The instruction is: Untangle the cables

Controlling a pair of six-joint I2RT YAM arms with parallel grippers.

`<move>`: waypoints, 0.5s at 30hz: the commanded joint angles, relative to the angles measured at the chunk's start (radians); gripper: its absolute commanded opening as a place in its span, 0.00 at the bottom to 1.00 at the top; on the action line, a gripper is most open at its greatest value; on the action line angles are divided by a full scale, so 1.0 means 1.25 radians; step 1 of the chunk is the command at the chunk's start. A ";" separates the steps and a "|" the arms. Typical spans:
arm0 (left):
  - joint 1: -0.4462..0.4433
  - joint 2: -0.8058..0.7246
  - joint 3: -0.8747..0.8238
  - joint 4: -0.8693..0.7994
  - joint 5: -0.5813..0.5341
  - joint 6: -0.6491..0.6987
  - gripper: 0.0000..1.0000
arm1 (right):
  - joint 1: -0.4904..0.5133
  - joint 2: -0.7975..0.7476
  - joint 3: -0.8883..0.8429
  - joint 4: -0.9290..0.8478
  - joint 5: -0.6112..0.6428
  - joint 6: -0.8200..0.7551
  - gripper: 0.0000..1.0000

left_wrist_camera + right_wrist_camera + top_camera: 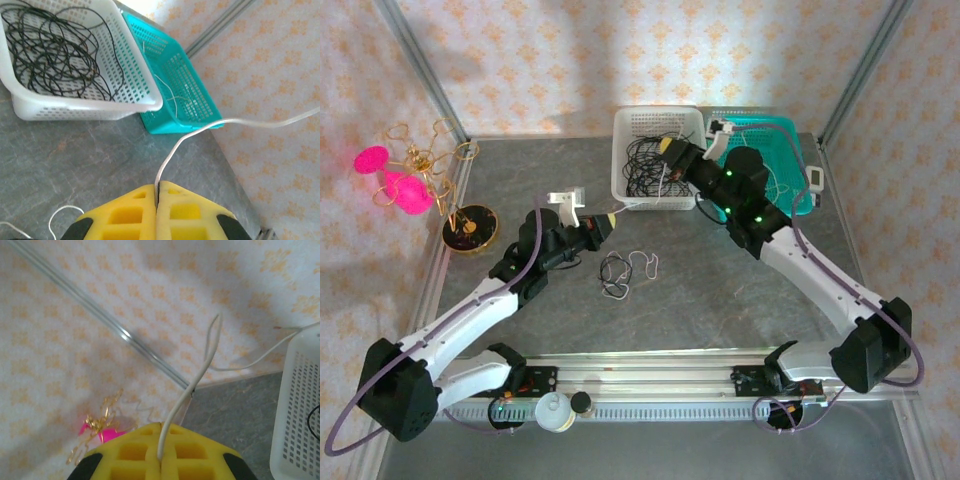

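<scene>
Now left tool point(156, 192), right tool point(161, 432) each pinch white cable point(200, 131); two baskets: white basket point(85, 107), teal basket point(192, 97).

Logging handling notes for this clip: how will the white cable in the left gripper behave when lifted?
Probably floppy: the white cable curves loosely away from the shut left gripper. Likely light, being so thin. Its smooth sheath might slide between the fingers.
</scene>
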 commanded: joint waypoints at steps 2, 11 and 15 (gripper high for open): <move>-0.019 -0.014 -0.045 0.112 0.075 0.016 0.00 | -0.012 -0.037 -0.036 0.155 0.073 0.110 0.00; -0.071 0.006 -0.097 0.263 0.143 -0.011 0.00 | -0.011 -0.027 -0.102 0.310 0.240 0.214 0.00; -0.079 -0.003 -0.128 0.342 0.146 -0.034 0.00 | -0.011 -0.031 -0.147 0.316 0.326 0.226 0.00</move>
